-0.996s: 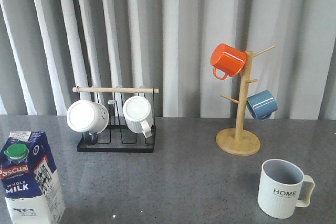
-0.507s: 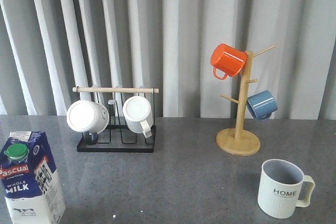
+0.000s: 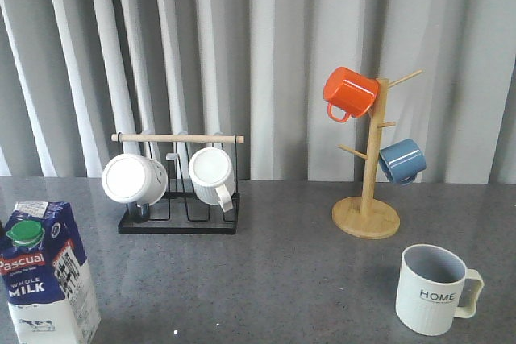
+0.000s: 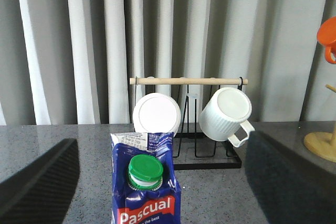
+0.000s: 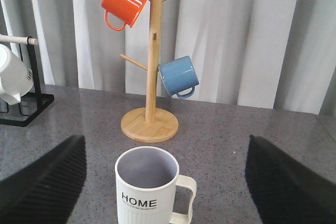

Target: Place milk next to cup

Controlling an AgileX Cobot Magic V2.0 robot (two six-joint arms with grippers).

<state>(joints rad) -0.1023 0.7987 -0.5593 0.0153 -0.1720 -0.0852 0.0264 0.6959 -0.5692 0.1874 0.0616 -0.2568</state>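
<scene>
The milk (image 3: 44, 275), a blue-and-white carton with a green cap and a red "Pascual" band, stands upright at the table's front left. In the left wrist view the milk (image 4: 147, 182) stands between the wide-apart fingers of my left gripper (image 4: 163, 148), which is open and not touching it. The cup (image 3: 431, 289), cream-white, ribbed and marked "HOME", stands at the front right with its handle to the right. In the right wrist view the cup (image 5: 147, 192) sits between the spread fingers of my right gripper (image 5: 165, 142), which is open and empty. Only a dark bit of my left gripper shows in the front view, at the left edge.
A black wire rack (image 3: 179, 223) with a wooden bar holds two plain white mugs at the back left. A wooden mug tree (image 3: 367, 217) with an orange mug (image 3: 349, 93) and a blue mug (image 3: 401, 160) stands behind the cup. A grey curtain hangs behind the table.
</scene>
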